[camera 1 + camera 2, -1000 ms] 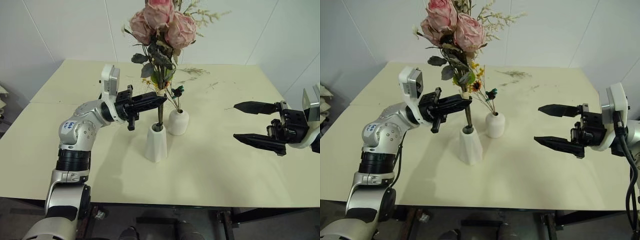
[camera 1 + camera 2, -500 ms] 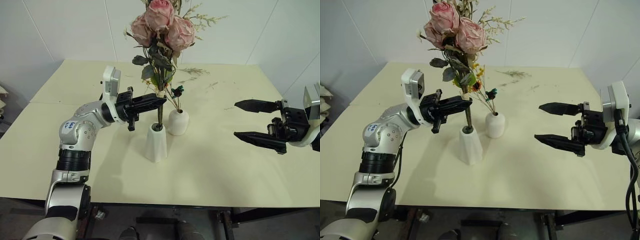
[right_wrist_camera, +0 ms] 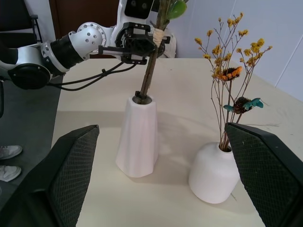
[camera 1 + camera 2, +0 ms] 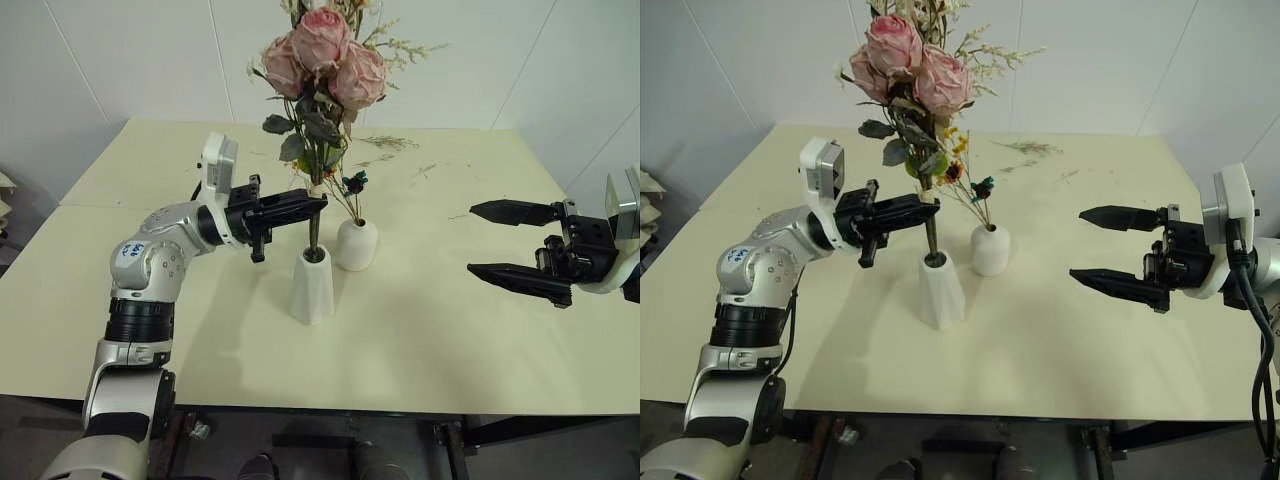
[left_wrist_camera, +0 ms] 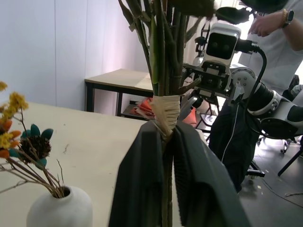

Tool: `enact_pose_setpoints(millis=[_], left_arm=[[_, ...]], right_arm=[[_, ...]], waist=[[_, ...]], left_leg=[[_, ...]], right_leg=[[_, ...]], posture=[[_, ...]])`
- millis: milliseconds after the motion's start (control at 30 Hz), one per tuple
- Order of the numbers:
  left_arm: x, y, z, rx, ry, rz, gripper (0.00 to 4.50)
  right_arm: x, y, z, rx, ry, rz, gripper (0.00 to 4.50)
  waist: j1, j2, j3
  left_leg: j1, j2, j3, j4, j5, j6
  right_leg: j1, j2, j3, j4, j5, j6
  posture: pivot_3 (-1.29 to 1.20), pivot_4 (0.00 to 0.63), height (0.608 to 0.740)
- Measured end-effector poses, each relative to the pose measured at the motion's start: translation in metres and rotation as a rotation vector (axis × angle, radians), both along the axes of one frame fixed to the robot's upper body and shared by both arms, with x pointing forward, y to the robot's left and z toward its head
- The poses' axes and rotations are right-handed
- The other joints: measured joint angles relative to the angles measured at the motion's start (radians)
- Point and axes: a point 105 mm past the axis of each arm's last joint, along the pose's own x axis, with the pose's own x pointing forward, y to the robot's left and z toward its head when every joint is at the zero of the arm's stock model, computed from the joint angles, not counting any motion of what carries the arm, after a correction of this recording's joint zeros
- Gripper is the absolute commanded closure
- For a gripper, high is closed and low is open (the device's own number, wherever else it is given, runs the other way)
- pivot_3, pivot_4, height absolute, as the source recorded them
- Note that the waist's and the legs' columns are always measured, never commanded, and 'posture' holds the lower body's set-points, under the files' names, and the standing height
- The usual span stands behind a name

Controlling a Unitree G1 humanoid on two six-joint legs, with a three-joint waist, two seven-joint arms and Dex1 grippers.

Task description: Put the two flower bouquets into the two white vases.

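The pink rose bouquet [image 4: 325, 55] stands with its stems down in the mouth of the taller, tapered white vase [image 4: 312, 290]. My left gripper [image 4: 318, 202] reaches in from the left, shut on the stems just below their pale wrapping [image 5: 165, 111], a little above the vase mouth. Just right of it and behind, the shorter, rounded white vase [image 4: 357, 246] holds the thin bouquet of small yellow flowers [image 3: 227, 61]. Well off to the right, above the table, my right gripper [image 4: 485, 240] is open and empty, pointing at the vases.
Loose dried twigs [image 4: 385, 143] lie on the cream table [image 4: 420, 350] behind the vases. A white wall runs along the table's far edge. In the left wrist view a person [image 5: 279, 23] stands behind my right arm, and a side table [image 5: 118, 78] stands beyond.
The rose bouquet has sunk a little into the tall vase and stands more upright. The left forearm has shifted slightly left. The right gripper has stayed still.
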Motion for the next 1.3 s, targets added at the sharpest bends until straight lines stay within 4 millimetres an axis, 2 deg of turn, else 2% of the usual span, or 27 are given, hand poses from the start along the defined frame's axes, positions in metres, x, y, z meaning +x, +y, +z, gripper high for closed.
enact_pose_setpoints(millis=[333,667,900,1000,1300], left_arm=[[0.0,-0.003,-0.005,0.002,0.017,-0.004,0.09],[-0.001,-0.003,-0.004,0.005,0.01,0.006,0.04],[-0.005,0.015,0.003,0.059,-0.032,0.049,0.04],[-0.007,0.03,0.006,0.085,-0.054,0.086,0.04],[-0.018,0.094,0.019,0.12,-0.149,0.28,0.04]], right_arm=[[0.001,-0.001,0.006,0.01,-0.013,0.013,0.0],[0.003,-0.003,0.003,-0.002,-0.002,0.004,0.0],[0.004,-0.003,0.002,-0.011,-0.001,0.001,0.0],[0.003,-0.003,0.001,-0.013,0.0,0.004,0.0],[0.006,-0.016,-0.001,0.007,0.028,-0.024,0.0]], waist=[[0.0,0.0,0.0],[0.0,0.0,0.0],[-0.001,0.0,0.0],[-0.003,0.0,0.0],[-0.003,0.001,0.0]], left_leg=[[0.0,0.0,0.0,0.0,0.0,0.0],[0.0,0.0,0.0,0.0,0.0,0.0],[0.0,0.0,0.0,0.0,0.0,0.0],[0.0,0.0,0.0,0.0,0.0,0.0],[0.0,0.001,0.0,-0.001,-0.001,0.0]], right_leg=[[0.0,0.0,0.0,0.0,0.0,0.0],[0.0,0.0,0.0,0.0,0.0,0.0],[0.0,0.0,0.0,0.0,0.0,0.0],[0.0,0.0,0.0,0.0,0.0,0.0],[0.0,0.0,0.0,-0.001,-0.002,-0.003]], posture=[[0.0,0.15,0.74],[0.0,0.15,0.74],[0.0,0.15,0.74],[0.0,0.15,0.74],[0.0,0.15,0.74]])
